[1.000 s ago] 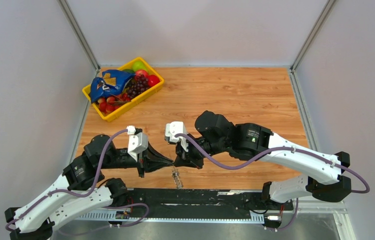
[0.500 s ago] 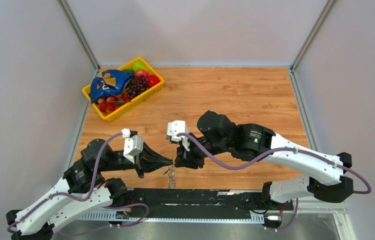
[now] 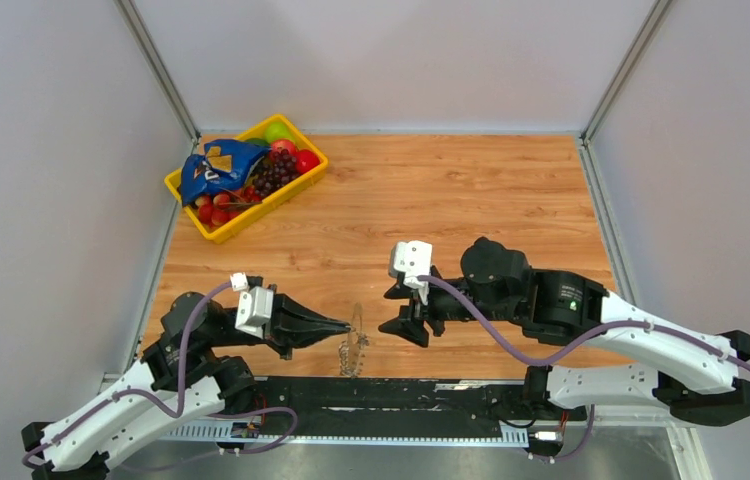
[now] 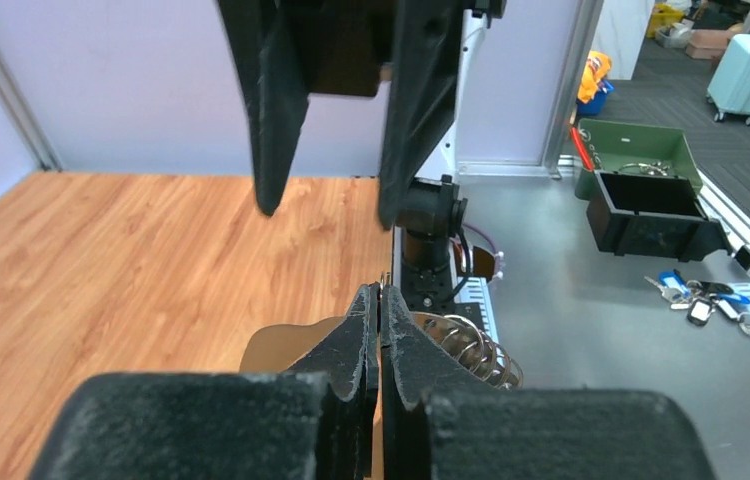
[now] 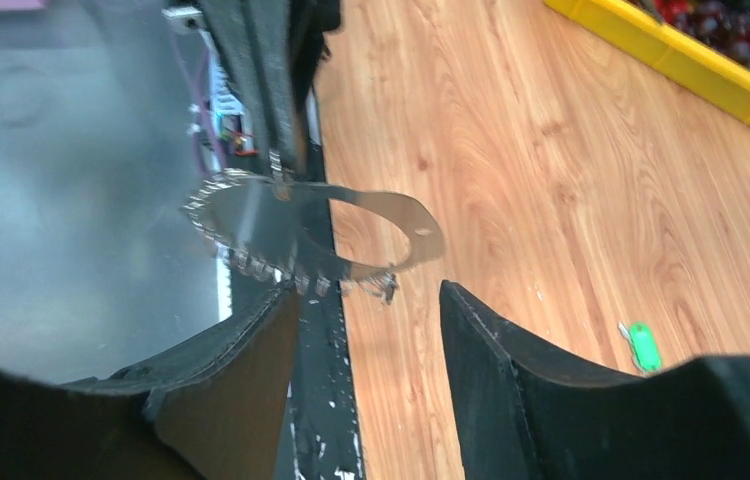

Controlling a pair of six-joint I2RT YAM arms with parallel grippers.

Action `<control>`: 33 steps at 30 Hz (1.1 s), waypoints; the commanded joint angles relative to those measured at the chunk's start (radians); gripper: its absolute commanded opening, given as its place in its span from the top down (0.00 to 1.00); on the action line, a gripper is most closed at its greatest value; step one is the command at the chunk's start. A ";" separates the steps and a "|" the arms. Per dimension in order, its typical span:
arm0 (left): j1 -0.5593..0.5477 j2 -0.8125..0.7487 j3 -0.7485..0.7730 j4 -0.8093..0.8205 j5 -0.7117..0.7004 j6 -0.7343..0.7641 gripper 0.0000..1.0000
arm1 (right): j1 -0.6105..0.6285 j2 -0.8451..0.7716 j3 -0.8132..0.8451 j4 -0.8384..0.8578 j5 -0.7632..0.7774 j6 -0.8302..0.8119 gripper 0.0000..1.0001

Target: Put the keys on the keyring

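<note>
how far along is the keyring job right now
Done: the left gripper is shut on the keyring, holding it out toward the other arm. In hand: the right gripper faces the ring, open and empty. Left: the green key lies loose on the table, not on the ring, so picking it up and threading it remain.

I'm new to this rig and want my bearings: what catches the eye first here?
The left gripper pinches the keyring by the near edge of the table, with the open right gripper facing it, apart. A yellow basket of fruit sits at the far left corner, and a tiny green key lies on the wood.
</note>
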 commanded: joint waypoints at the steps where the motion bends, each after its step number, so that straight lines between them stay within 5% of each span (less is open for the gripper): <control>1: -0.003 -0.068 -0.062 0.218 0.054 0.053 1.00 | 0.003 -0.012 -0.074 0.083 0.134 -0.013 0.42; 20: -0.003 -0.081 -0.022 -0.064 -0.231 0.592 1.00 | 0.003 -0.011 -0.224 0.257 0.492 0.004 0.36; 28: -0.003 -0.102 -0.036 -0.047 -0.237 0.590 1.00 | -0.004 0.026 -0.222 0.265 0.618 0.029 0.29; 33: -0.003 -0.079 0.011 -0.069 -0.214 0.477 1.00 | -0.156 0.066 -0.200 0.257 0.524 0.140 0.27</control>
